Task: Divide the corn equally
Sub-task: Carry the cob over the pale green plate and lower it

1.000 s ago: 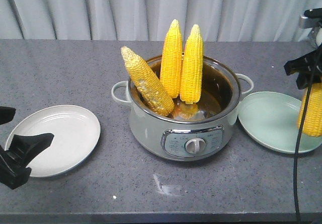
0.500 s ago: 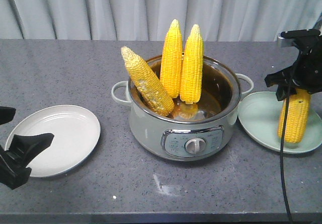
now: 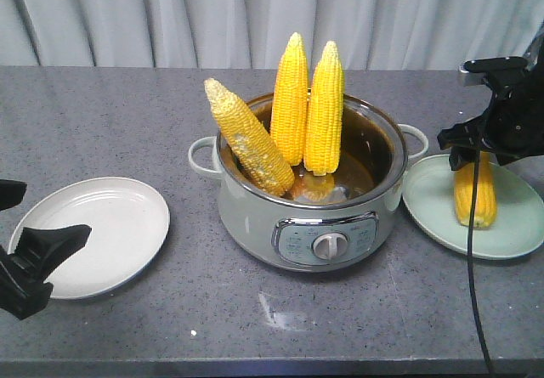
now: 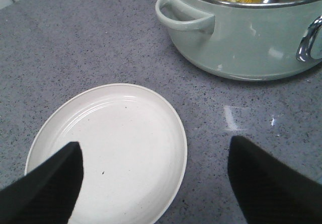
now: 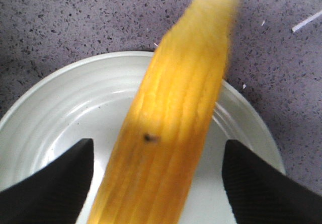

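Three corn cobs stand in the grey-green pot [image 3: 310,217]: one leaning left [image 3: 248,138] and two upright [image 3: 290,98], [image 3: 325,108]. A fourth corn cob [image 3: 475,193] rests tilted on the pale green plate [image 3: 438,208], right of the pot. My right gripper [image 3: 489,144] hovers over its top end, open; in the right wrist view the blurred cob [image 5: 176,123] lies between the spread fingers [image 5: 60,178] with gaps on both sides. My left gripper [image 4: 156,143] is open and low over the bare white plate [image 4: 126,113], left of the pot.
The grey speckled counter [image 3: 255,327] runs to a front edge. A pale curtain [image 3: 170,13] hangs behind. The pot's side handles [image 3: 201,155] stick out toward both plates. A black cable [image 3: 473,267] dangles from the right arm.
The right gripper brought its cob left and down over the green plate, then opened; the cob dropped lower onto the plate. The left arm stayed still.
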Motion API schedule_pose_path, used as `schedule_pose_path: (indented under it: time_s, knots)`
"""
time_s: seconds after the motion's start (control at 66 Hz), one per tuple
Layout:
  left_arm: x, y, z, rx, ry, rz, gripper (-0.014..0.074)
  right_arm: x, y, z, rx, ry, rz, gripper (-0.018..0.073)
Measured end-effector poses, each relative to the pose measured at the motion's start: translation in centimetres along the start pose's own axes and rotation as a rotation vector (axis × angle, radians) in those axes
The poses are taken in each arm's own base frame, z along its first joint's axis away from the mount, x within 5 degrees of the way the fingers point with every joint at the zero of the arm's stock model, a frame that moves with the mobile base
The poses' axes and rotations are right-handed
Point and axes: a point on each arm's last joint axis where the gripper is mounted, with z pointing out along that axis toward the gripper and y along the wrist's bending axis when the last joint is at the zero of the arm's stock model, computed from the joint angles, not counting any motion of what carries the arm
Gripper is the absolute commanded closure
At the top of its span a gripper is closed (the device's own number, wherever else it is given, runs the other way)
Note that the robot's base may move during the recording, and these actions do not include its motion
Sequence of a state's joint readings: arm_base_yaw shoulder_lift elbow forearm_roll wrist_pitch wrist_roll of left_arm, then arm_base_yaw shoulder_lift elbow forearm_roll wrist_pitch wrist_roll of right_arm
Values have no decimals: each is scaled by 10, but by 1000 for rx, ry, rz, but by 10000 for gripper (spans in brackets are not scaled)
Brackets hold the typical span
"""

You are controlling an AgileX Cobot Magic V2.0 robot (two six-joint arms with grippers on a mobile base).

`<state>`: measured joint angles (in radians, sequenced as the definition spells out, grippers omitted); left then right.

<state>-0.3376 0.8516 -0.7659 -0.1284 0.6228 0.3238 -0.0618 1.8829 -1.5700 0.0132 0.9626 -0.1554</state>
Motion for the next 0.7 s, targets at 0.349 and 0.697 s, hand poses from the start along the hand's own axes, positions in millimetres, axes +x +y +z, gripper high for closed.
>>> schedule_pose_path:
  time_s: [0.349,0.697]
  knots:
    - [0,0,0,0,0,0,43,1,0,-7,-1,2,8,-22]
    - [0,0,0,0,0,0,43,25,13,-76,-83,-104,63,-18]
